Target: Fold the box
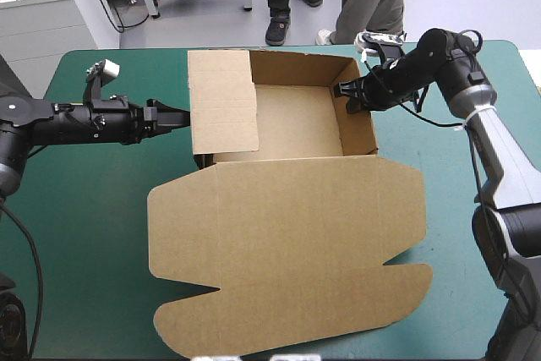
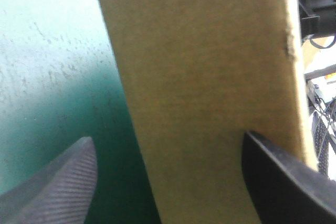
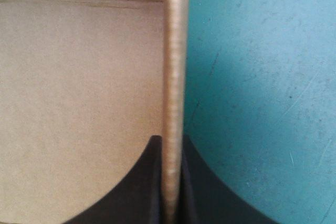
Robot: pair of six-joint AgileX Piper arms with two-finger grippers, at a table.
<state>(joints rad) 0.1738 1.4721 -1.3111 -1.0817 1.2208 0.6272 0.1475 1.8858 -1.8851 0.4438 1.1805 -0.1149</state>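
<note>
The brown cardboard box (image 1: 287,209) lies with its long axis running from the far edge of the teal-green covered desk (image 1: 84,226) to the near edge. Its open tray sits at the far end, the mouth facing up. The lid lies flat on the cover and points toward the near edge.

The tray has its far, right and near walls raised. A creased side panel (image 1: 222,99) covers the tray's left part; whether it stands upright or leans inward cannot be told. The lid is wider than the tray. Its side wings spread out, and two rounded tabs with a notch on the left reach the desk's near edge. The board is plain brown with no print.

The left claw (image 1: 183,116) comes in level from the left and meets the side panel's outer edge. In the left wrist view its black fingers (image 2: 58,192) stand well apart and unclenched, with the panel rising between them and one fingertip against the board.

The right claw (image 1: 343,90) is at the tray's right wall, near the far corner. In the right wrist view its fingers are pinched on the wall's top edge, with tray floor to one side and bare cover to the other.

The tray's far wall sits just beside the desk's far edge. Wide bare cover lies left of the lid, and a narrower strip lies to its right.
</note>
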